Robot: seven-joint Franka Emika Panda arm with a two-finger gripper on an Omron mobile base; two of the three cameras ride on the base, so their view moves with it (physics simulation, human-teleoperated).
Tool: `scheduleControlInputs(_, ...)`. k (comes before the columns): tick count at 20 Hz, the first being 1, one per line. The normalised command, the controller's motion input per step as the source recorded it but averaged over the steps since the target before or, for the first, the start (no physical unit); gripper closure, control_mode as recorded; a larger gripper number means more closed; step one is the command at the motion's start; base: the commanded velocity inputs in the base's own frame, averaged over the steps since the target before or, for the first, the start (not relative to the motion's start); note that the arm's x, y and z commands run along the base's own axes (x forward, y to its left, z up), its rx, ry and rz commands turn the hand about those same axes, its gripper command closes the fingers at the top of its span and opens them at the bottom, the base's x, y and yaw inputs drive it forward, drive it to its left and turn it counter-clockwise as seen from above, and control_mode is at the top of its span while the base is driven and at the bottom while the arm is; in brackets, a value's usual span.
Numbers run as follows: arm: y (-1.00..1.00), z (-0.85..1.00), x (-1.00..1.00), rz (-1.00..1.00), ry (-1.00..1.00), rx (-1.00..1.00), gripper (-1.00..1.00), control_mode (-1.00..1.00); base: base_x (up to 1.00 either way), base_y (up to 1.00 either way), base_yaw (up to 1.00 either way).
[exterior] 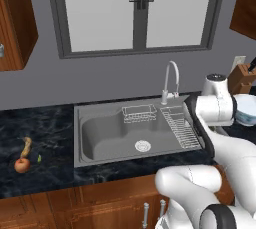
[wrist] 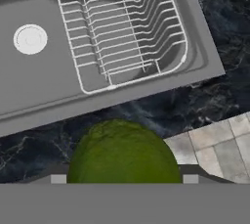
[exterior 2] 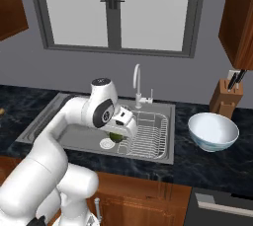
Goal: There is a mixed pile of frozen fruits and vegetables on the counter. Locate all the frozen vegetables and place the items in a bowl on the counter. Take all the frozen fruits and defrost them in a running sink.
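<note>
Arm: rises from the base in front of the cabinets, elbow bent, forearm reaching over the front of the sink [exterior 2: 163, 116], hand turned down.
Gripper [exterior 2: 117, 136]: hangs above the sink's front edge in the right base view; the hand view looks down on the sink's wire rack [wrist: 122, 27], the drain [wrist: 30, 38] and the counter [wrist: 215, 100] strip in front.
Claw state: jaws spread wide, one on each side of the green ball [wrist: 124, 154], which sits between them and is held off any surface.
Green ball: lumpy, round, in the claw; a dark green sliver of it shows beneath the hand in the right base view.
Bowl [exterior 2: 213, 131]: white with bluish shading, upright on the counter to the right of the sink, near the wooden knife block [exterior 2: 226, 100].
Red fruit [exterior: 22, 165]: on the counter left of the sink, well apart from it.
Banana-like fruit [exterior: 26, 146]: just behind the red fruit, nearly touching.
Tiny green bit [exterior: 39, 158]: just right of those two fruits.
Faucet [exterior: 171, 79]: curved, silver, behind the basin; whether water is running cannot be told.
</note>
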Motion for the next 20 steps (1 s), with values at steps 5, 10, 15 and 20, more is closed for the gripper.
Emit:
scheduleControlInputs(5, -0.54, 0.10, 0.07, -0.40, -0.18, -0.01, 1.00, -1.00, 0.00, 0.00, 0.00)
scheduleControlInputs(10, -0.47, 0.31, 0.15, -0.21, -0.11, -0.15, 1.00, -1.00, 0.00, 0.00, 0.00)
scheduleControlInputs(15, -0.47, 0.43, 0.24, -0.09, 0.02, -0.11, 1.00, -1.00, 0.00, 0.00, 0.00)
scheduleControlInputs(20, -0.70, 0.29, 0.25, -0.09, 0.06, 0.01, 1.00, -1.00, 0.00, 0.00, 0.00)
